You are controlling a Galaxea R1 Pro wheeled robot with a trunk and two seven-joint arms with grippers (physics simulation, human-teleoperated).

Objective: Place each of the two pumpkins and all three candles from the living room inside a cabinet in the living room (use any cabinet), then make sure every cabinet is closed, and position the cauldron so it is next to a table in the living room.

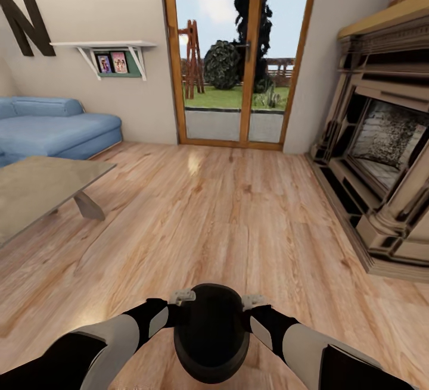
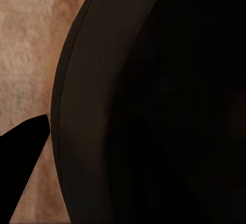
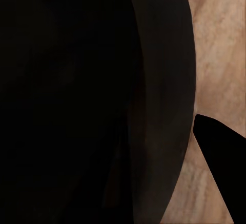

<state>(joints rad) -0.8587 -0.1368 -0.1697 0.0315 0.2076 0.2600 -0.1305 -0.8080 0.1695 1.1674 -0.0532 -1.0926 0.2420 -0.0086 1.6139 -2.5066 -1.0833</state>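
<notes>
Your left gripper (image 1: 182,296) and right gripper (image 1: 252,301) sit on opposite sides of the cauldron (image 1: 211,330), each pressed against its rim at the head view's lower centre. The black pot hangs between the two forearms, above the wooden floor (image 1: 238,211), mouth facing up toward the camera. How far either pair of jaws is spread cannot be told: the pot's body hides the fingertips in the head view.

In the left wrist view, the cauldron wall (image 2: 154,101) lies right against the lens, with one dark finger (image 2: 23,167) just beside its curved edge. In the right wrist view, the same wall (image 3: 102,101) is equally close, one dark finger (image 3: 220,162) just off its edge, floor planks beyond.

Outward from your arms: the table (image 1: 42,184), grey and glossy on angled metal legs, stands well apart at front left. Behind it is a blue sofa (image 1: 56,125). A glazed door (image 1: 238,50) faces you; a fireplace (image 1: 381,146) lines the right wall.
</notes>
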